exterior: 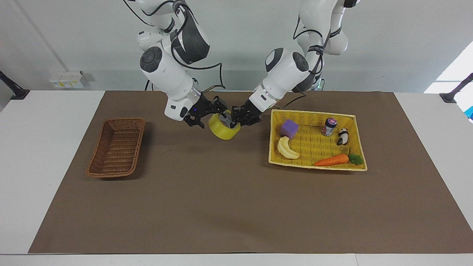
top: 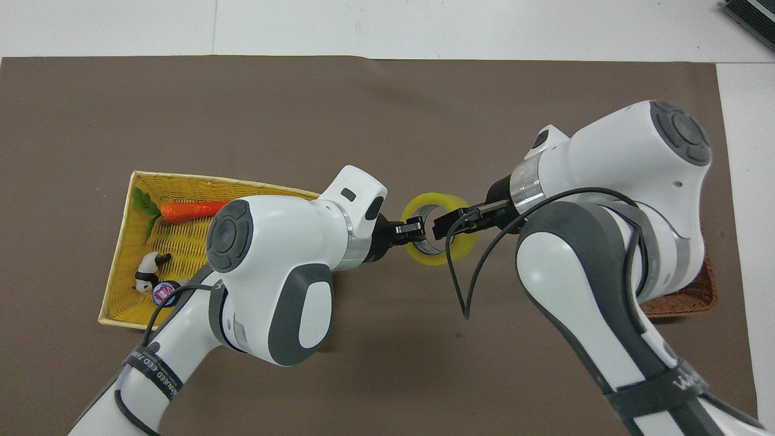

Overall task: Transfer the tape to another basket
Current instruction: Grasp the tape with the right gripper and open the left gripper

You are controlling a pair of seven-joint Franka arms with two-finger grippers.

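The yellow tape hangs above the mat's middle, between the two baskets. My left gripper is shut on its rim on the side toward the yellow tray; the overhead view shows this gripper pinching the ring's wall. My right gripper is open at the tape's other side, and from overhead the right gripper has fingertips at the roll, one reaching into its hole. The dark-brown wicker basket sits at the right arm's end, with nothing in it, and the basket is mostly hidden under the right arm from overhead.
A yellow woven tray at the left arm's end holds a banana, a purple cube, a carrot, a toy panda and a small can. Brown mat covers the table.
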